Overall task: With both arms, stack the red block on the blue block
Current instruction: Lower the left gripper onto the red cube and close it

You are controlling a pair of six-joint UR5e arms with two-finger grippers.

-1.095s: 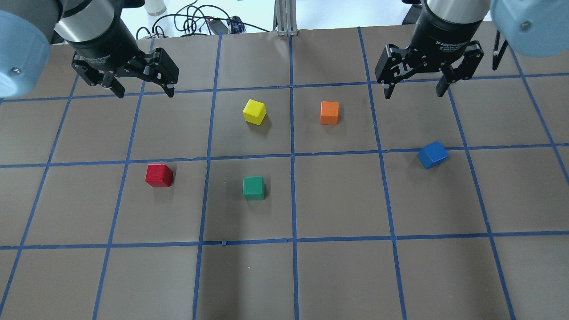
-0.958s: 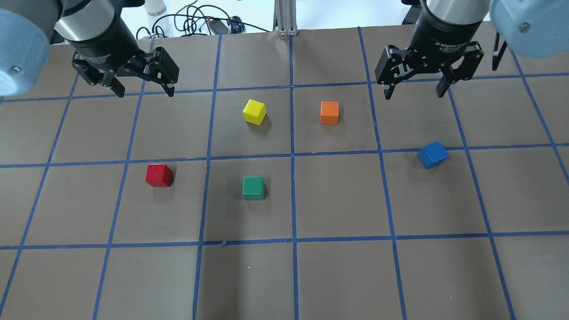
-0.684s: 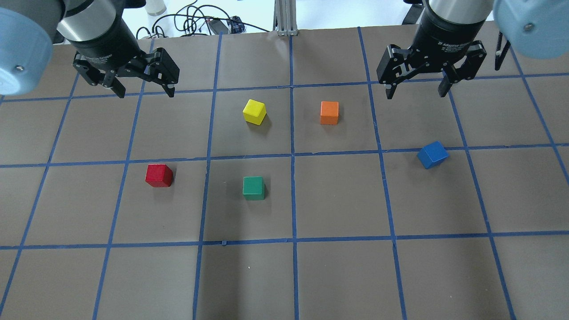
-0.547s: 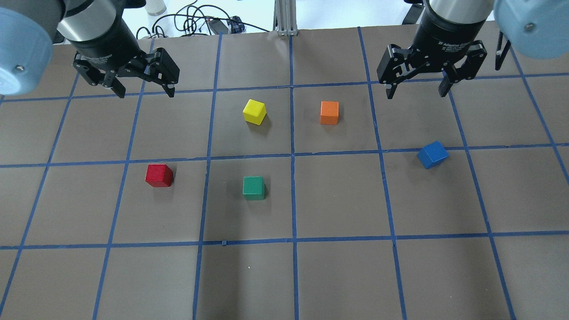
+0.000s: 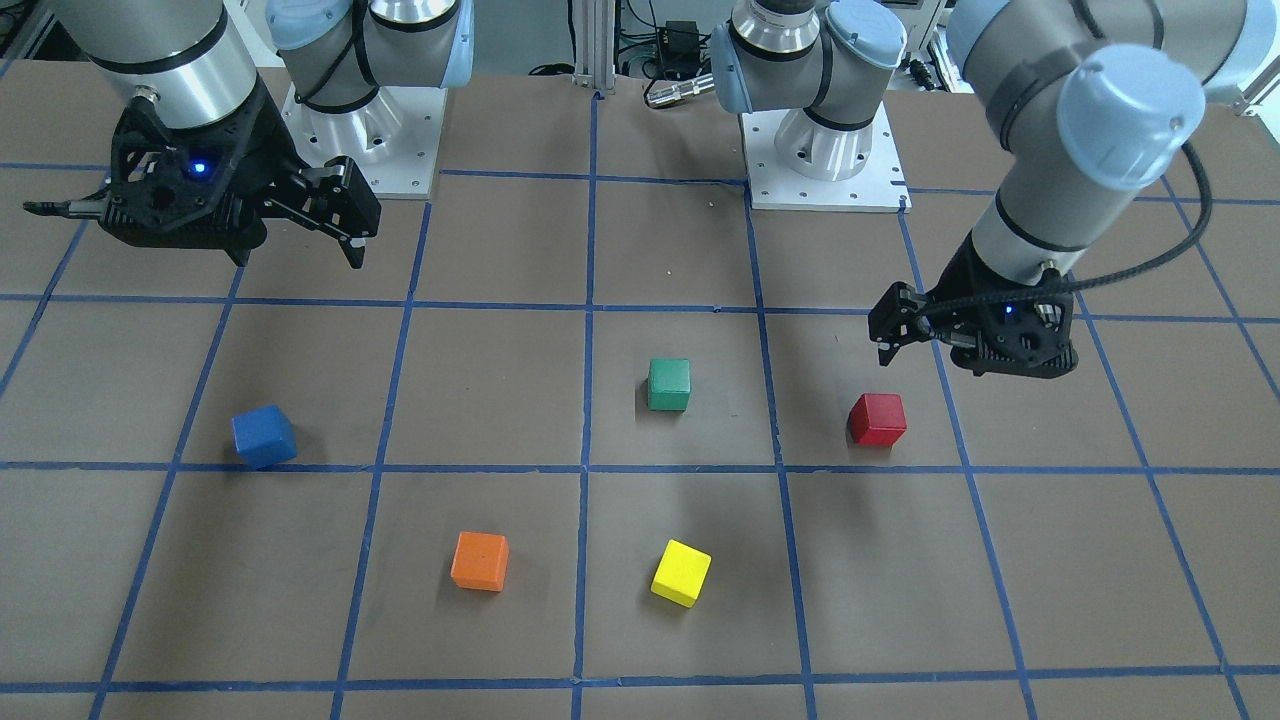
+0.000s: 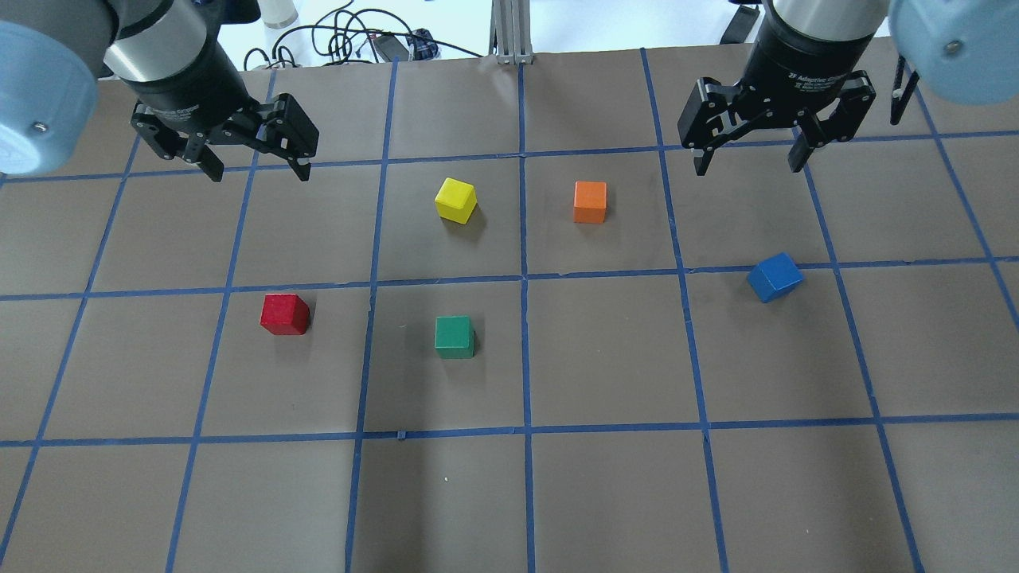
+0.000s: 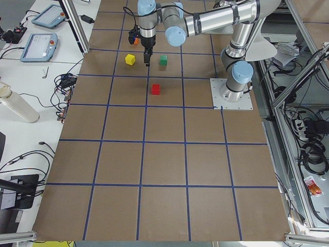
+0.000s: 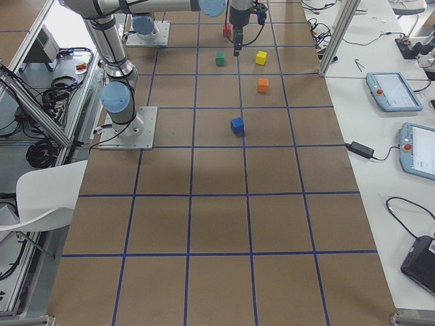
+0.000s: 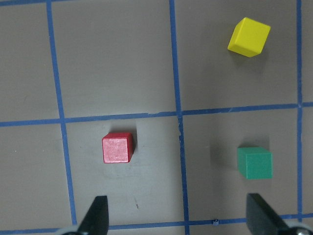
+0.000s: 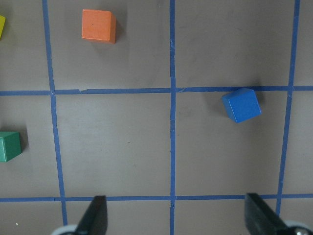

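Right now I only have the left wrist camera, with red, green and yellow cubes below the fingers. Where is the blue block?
Observer: The blue block sits on the table on the right arm's side, beyond the green block.
Operator: Is the right gripper on it?
Observer: No, the right gripper hangs open above the table, apart from it, holding nothing.
Operator: Anything else out there?
Observer: An orange block, beside the yellow block.

Matt: red block (image 6: 284, 313), blue block (image 6: 774, 277). Brown matt paper over table (image 6: 605, 358), tape lines (image 6: 526, 358).
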